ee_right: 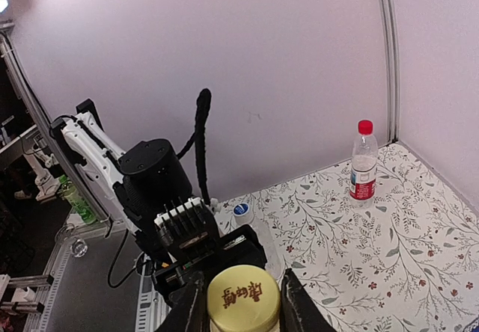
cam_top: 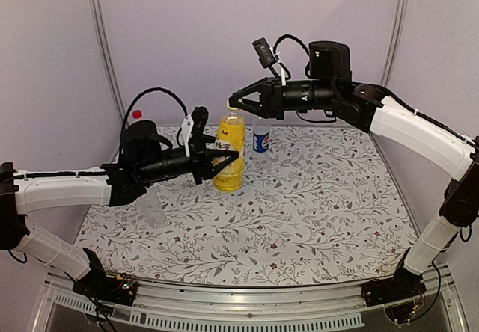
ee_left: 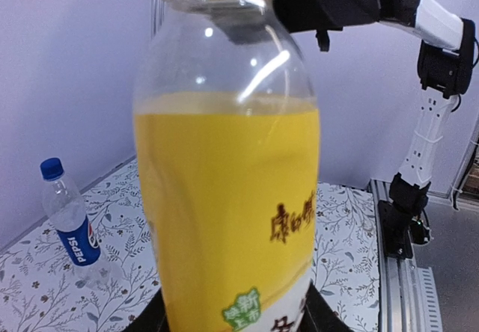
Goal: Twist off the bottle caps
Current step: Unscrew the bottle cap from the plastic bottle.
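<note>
The yellow-liquid bottle (cam_top: 229, 152) is held upright above the patterned table and fills the left wrist view (ee_left: 224, 197). My left gripper (cam_top: 224, 161) is shut on its lower body, a finger (ee_left: 323, 318) on each side. My right gripper (cam_top: 234, 102) is at the bottle's top, its fingers (ee_right: 191, 306) closed against both sides of the yellow cap (ee_right: 243, 299). The blue-label bottle (cam_top: 261, 137) stands just behind to the right, and shows in the left wrist view (ee_left: 71, 223). The red-white label bottle (ee_right: 363, 164) stands at the back left (cam_top: 137, 117). The plain clear bottle (cam_top: 153, 208) stands under my left arm.
The table has a floral cloth (cam_top: 299, 205). Purple walls with metal corner posts (cam_top: 102, 48) enclose the back and sides. A metal rail (cam_top: 247, 294) runs along the near edge by the arm bases.
</note>
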You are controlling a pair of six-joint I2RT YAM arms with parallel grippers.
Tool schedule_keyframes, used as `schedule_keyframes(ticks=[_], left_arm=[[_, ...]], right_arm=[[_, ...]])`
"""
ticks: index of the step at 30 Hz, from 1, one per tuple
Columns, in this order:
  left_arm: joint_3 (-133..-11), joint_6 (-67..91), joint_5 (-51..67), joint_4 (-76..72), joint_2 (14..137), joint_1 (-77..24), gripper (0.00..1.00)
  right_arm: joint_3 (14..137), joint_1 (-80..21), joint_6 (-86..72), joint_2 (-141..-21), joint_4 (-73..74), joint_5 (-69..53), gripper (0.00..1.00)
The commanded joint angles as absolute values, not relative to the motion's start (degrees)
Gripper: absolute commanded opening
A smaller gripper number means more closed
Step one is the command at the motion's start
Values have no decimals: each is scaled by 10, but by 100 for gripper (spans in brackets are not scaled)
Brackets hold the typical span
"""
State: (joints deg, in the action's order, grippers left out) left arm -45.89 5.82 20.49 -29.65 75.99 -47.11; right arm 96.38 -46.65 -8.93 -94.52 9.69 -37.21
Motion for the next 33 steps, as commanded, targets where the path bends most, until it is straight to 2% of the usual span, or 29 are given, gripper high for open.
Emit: schedule_keyframes(ticks=[1,5,8,13,18,20,23,25,28,33], left_arm=[[-461,45,341,-322,752,-455,29],[-469,46,507,-330,753,-442,30],[-475,56,581,-333,759,-435,29],[-476,68,631,-345,771,-433,29],[-477,65,598,-337,770,-433,27],[-477,49,547,-319,763,-432,27],[-477,34,423,-292,754,-434,26],[-478,31,341,-277,750,-438,24],[-478,25,262,-262,744,-447,24],[-477,18,190,-252,738,-470,24]], right_arm=[[988,-471,-37,-953,134,-437,0],[1002,-470,62,-951,199,-524,0],[1004,-471,119,-951,230,-592,0],[1012,-470,163,-964,262,-675,0],[1029,-470,153,-975,268,-632,0],[1031,-470,128,-972,255,-592,16],[1027,-470,67,-959,220,-524,52],[1018,-470,15,-949,183,-485,70],[1012,-471,-72,-937,141,-388,79],[1012,-478,-153,-946,115,-298,78]])
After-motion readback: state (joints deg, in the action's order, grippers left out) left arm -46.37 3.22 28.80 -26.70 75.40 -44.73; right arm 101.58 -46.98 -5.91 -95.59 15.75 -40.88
